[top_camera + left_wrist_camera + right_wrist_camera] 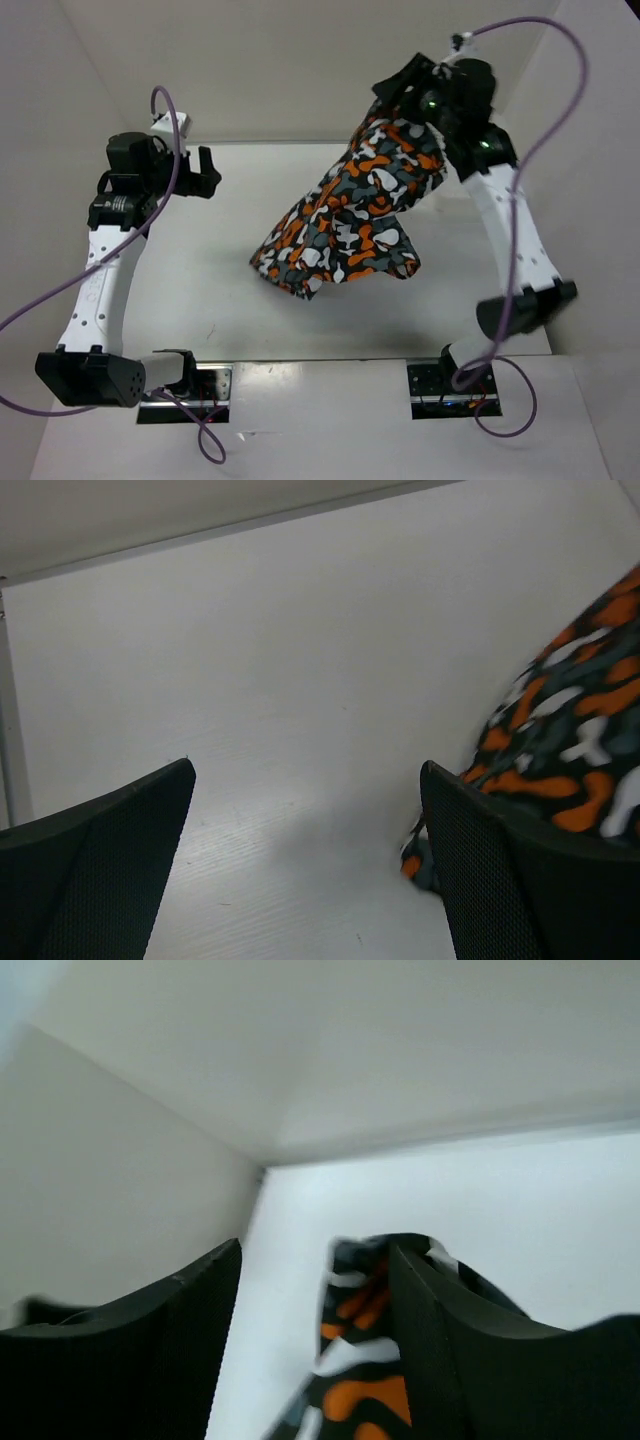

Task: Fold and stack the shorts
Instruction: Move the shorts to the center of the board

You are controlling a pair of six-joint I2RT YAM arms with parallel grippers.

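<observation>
The right gripper (pixel 398 88) is raised high at the far right of the counter (pixel 200 280) with the shorts (pixel 350 215) hanging from it. Its jaws are opening, letting go of the upper edge of the fabric. In the blurred right wrist view the cloth lies against one finger, with a gap on its other side, so the grip looks loose, though I can't be sure. From there the shorts drape down and to the left in a bunched, twisted fall. Their lower end reaches to about the middle of the counter, and whether it touches the surface is unclear from above.

The left gripper (pixel 205 170) hovers over the far left of the counter, well apart from the shorts. Its jaws are released, spread wide with nothing between them. In the left wrist view only bare counter shows between the fingers, and the hanging shorts show at the right edge, beyond the right-hand finger (pixel 500 880).
</observation>
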